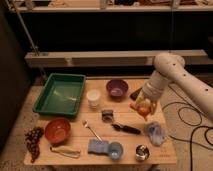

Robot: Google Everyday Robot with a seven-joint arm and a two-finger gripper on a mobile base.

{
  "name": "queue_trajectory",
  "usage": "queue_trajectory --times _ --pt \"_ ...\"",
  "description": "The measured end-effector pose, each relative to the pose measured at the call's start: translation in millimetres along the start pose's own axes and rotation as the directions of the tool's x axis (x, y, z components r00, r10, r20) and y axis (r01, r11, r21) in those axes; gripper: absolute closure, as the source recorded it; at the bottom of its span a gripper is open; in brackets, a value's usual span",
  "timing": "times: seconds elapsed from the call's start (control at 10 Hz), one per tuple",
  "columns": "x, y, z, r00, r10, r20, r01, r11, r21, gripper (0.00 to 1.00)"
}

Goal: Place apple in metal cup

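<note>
Evidently the gripper (pixel 144 111) hung well behind the metal cup (pixel 142 152), jaws clamped around the apple (pixel 144 108) above the counter (pixel 122 114).

The gripper (pixel 144 106) hangs over the right side of the table (pixel 127 142), clasping the apple (pixel 144 110); the metal cup (pixel 142 152) stands at the front edge, open from above; a crumpled pale blue cloth (pixel 155 133) lies between them, slightly to the right; a dark-handled tool (pixel 126 128) lies to the left; the light blue cup (pixel 115 149) stands a little way left of the metal cup.
</note>
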Motion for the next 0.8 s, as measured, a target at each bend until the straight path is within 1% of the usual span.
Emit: queue_trajectory --times 0.2,0.6,0.8 --pt "-19 22 -1 1.0 -0.009 0.008 0.009 1.0 -0.002 1.0" --pt "-46 49 0 0.999 -0.034 0.028 0.034 0.999 -0.01 1.0" --pt "-63 70 0 0.998 -0.047 0.037 0.048 0.999 -0.013 1.0"
